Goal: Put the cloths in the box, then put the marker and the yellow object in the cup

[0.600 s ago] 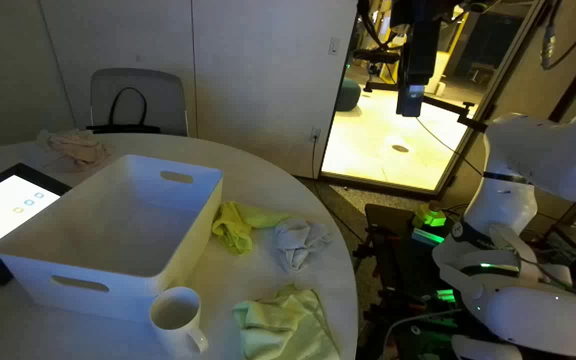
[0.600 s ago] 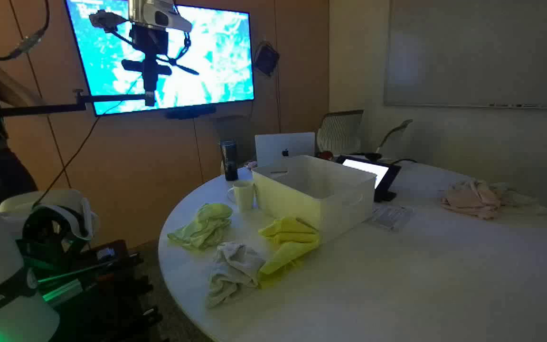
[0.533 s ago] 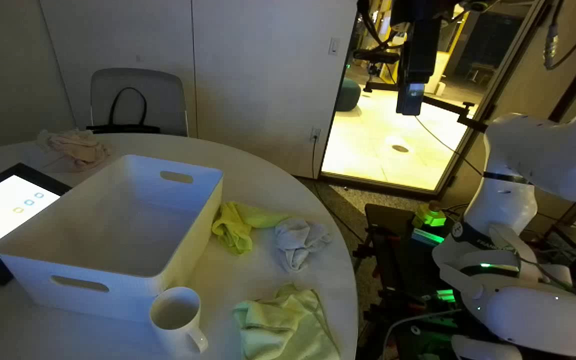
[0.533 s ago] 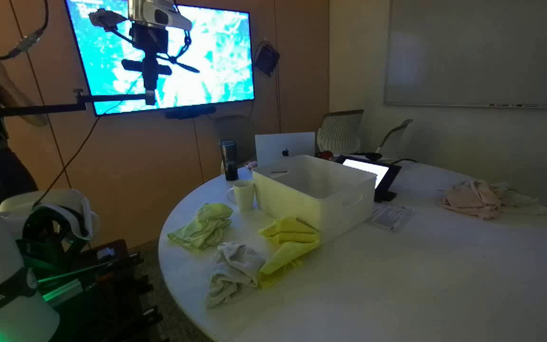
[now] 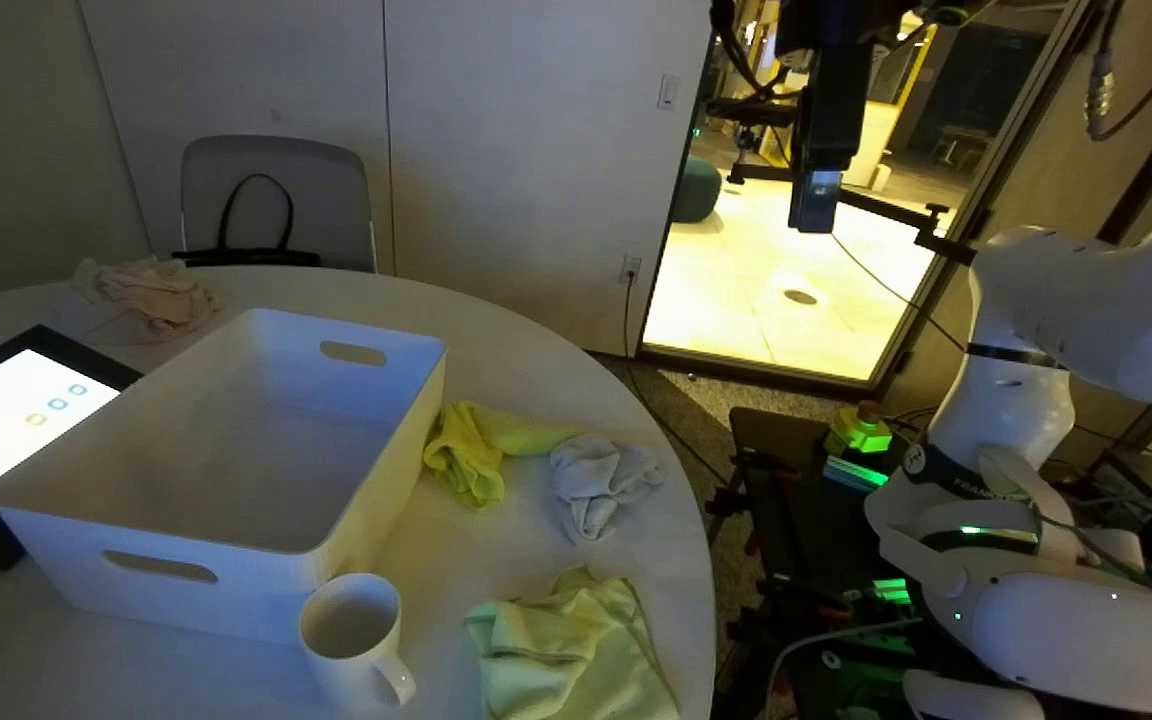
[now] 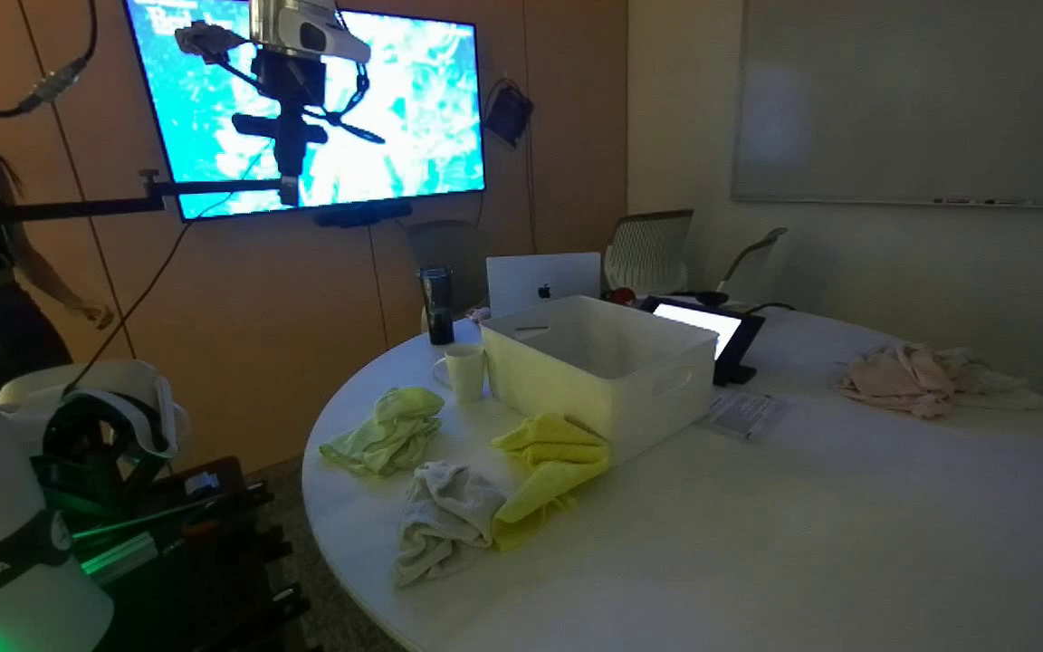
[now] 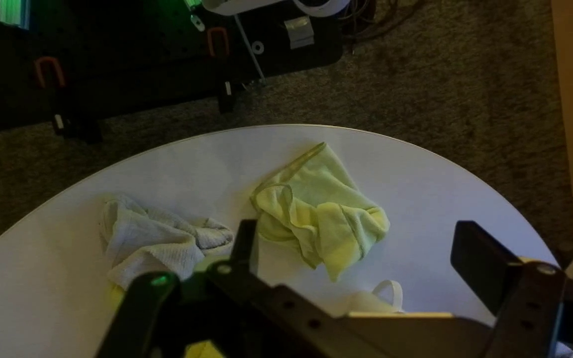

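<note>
Yellow cloth [image 5: 466, 460], grey cloth [image 5: 601, 485] and pale green cloth [image 5: 576, 655] are all seen on the table [image 5: 516, 370], outside the box [image 5: 256, 597]. Clock is centred on the box, 12 at picture top, as seen in an exterior view. Yellow cloth is placed at 3 o'clock, close by the box wall; contact cannot be told. Grey cloth is set further out at 3, met by the tail of the yellow one. Pale green cloth is laid at 4, apart from the grey. Cup [image 5: 351, 640] is stood upright at 5, just beside the box corner. Screen [image 5: 26, 420] is set at 9; pink fabric [image 5: 161, 297] is bunched at 11.

Gripper [image 7: 356, 233] is held high at about 2, well clear of the table. Jaws are spread wide, released. In the wrist view, pale green cloth is framed between the fingers [image 7: 483, 268] but is laid on the table below, well apart from them; cup is mostly hidden, at 5 o'clock.

In an exterior view, laptop [image 6: 544, 282] is seen at 11 from the box, dark tumbler [image 6: 438, 308] at 10.
</note>
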